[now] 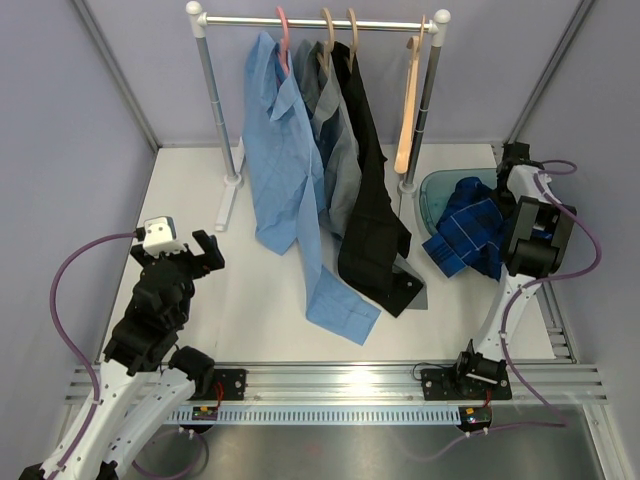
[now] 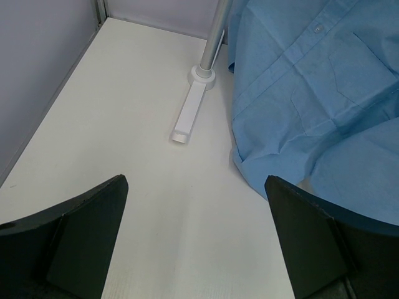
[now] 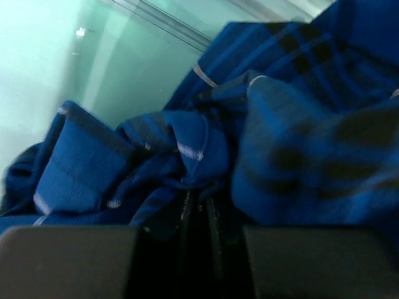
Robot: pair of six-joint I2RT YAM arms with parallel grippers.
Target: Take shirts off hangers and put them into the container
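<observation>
Right wrist view: the right gripper (image 3: pixel 198 215) has its jaws a bare slit apart, with the dark blue plaid shirt (image 3: pixel 187 149) bunched at the tips; I cannot tell whether it is pinched. Seen from above, the shirt lies partly in the teal container (image 1: pixel 437 192) at 3 o'clock, spilling toward 6. Best to open fully, lift straight up, then tuck the overhang in. The left gripper (image 2: pixel 194 187), at 8 o'clock, gapes empty.

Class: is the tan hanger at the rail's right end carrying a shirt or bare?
Bare: the tan hanger dangles from the rail, no cloth on it.
</observation>
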